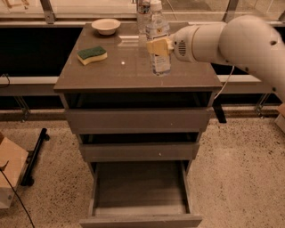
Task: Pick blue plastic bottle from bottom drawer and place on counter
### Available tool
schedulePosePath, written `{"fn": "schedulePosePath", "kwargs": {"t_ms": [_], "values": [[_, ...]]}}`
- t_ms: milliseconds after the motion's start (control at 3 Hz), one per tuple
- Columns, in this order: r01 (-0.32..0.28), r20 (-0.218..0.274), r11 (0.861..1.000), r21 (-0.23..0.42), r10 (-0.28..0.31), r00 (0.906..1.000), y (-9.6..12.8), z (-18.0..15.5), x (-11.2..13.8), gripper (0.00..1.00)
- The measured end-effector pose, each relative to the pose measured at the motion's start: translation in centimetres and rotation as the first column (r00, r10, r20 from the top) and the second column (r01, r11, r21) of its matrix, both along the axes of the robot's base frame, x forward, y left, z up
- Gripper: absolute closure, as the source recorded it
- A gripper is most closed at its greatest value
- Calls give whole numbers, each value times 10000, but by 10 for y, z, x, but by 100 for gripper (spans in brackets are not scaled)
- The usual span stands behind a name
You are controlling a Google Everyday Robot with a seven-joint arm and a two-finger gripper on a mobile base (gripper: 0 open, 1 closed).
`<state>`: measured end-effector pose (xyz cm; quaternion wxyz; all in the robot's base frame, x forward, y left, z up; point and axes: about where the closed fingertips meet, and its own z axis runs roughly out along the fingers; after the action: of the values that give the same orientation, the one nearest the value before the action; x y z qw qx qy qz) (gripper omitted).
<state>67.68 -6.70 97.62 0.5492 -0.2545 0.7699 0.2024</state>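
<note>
The blue plastic bottle (159, 40), clear with a white cap and pale label, stands upright over the right middle of the counter (111, 71). My gripper (159, 46) is shut on it at mid-height, reaching in from the right on a white arm (231, 40). The bottle's base is at or just above the counter top; I cannot tell if it touches. The bottom drawer (140, 191) is pulled open below, and its dark interior shows nothing inside.
A green and yellow sponge (92, 54) lies on the counter's left. A white bowl (106, 26) sits at the back left. Another clear bottle (143, 11) stands at the back edge behind the held one. A cardboard box (11, 173) is on the floor left.
</note>
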Motion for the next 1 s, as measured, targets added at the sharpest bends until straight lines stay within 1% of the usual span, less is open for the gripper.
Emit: {"fn": "schedulePosePath", "kwargs": {"t_ms": [333, 667, 1000], "values": [[32, 607, 9989, 464, -60, 9981, 6, 2, 27, 100], [-65, 1211, 9970, 770, -29, 9926, 12, -3, 51, 100], [-139, 1721, 9963, 843, -8, 9851, 12, -14, 71, 100]]}}
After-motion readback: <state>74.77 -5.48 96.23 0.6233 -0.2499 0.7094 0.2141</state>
